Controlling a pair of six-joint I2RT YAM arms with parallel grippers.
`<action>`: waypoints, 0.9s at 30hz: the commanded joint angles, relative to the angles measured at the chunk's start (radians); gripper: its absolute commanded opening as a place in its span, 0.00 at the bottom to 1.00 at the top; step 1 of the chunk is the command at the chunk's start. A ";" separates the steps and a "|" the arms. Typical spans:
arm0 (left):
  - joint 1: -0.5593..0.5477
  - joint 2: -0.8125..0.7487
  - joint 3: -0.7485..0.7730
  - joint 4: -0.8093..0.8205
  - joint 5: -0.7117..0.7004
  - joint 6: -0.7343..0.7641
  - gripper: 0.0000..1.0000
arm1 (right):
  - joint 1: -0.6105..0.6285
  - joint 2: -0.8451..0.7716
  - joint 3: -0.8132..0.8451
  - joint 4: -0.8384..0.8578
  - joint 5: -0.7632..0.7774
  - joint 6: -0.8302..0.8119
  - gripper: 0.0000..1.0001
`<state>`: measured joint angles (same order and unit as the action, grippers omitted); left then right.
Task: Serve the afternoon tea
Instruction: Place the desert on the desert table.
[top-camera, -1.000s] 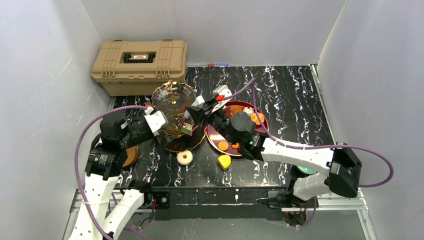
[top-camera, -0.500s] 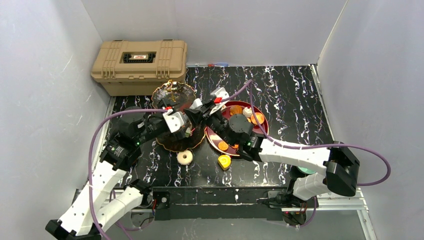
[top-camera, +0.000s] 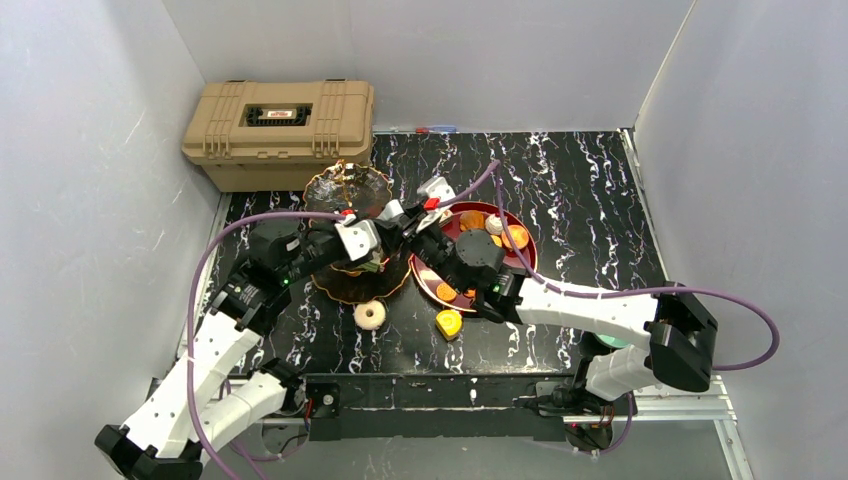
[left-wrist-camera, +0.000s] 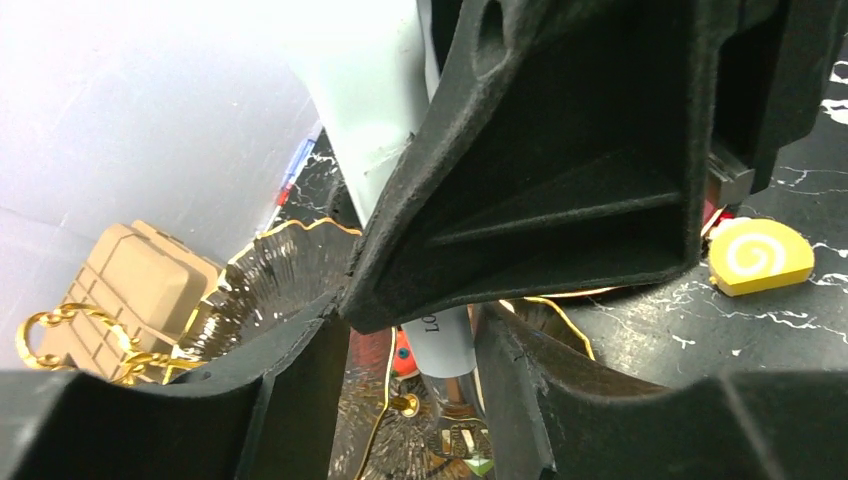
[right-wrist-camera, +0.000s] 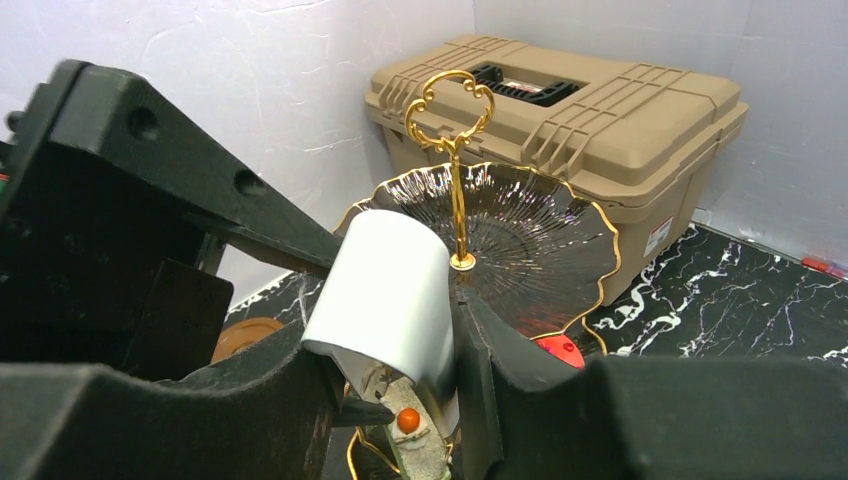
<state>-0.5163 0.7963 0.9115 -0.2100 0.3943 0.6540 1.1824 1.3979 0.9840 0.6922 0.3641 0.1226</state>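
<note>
Left pincer (left-wrist-camera: 412, 335) reaches over the three-tier stand (top-camera: 325, 190) from the left. Its fingers stand partly apart on either side of a white cylinder (right-wrist-camera: 385, 285), with a gap showing along one finger, so no grip is evident. Tan case (top-camera: 280, 120) sits at the rear left of the tabletop (top-camera: 580, 190), just behind the stand. The stand is upright, left of centre, with a gold ring handle on top. On a lower tier lie a small cake (right-wrist-camera: 405, 422) topped with an orange ball and a red sweet (right-wrist-camera: 556, 350). Right pincer (right-wrist-camera: 390, 340) meets the left one over the stand and holds the white cylinder, both fingers pressed against it; what the cylinder is cannot be determined. Donut (top-camera: 370, 315) lies on the tabletop just in front of the stand's bottom tier. Yellow roll slice (top-camera: 449, 323) lies to its right, near the front rim of the red plate (top-camera: 527, 255). The plate stands just right of the stand and carries orange sweets (top-camera: 516, 237); the right arm crosses above it. Teal cup (top-camera: 603, 345) shows partly beneath that arm at the near right.
</note>
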 joint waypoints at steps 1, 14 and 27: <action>-0.004 0.016 0.019 -0.030 0.031 -0.004 0.45 | 0.021 -0.006 0.028 0.118 -0.016 -0.053 0.46; -0.003 0.038 0.038 0.007 0.001 0.029 0.32 | 0.051 -0.021 0.008 0.131 -0.035 -0.105 0.46; -0.004 0.030 0.021 -0.009 0.022 0.064 0.24 | 0.066 -0.070 -0.042 0.079 -0.014 -0.120 0.52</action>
<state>-0.5209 0.8368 0.9138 -0.2398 0.4114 0.7006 1.2274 1.3754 0.9512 0.7418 0.3630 0.0055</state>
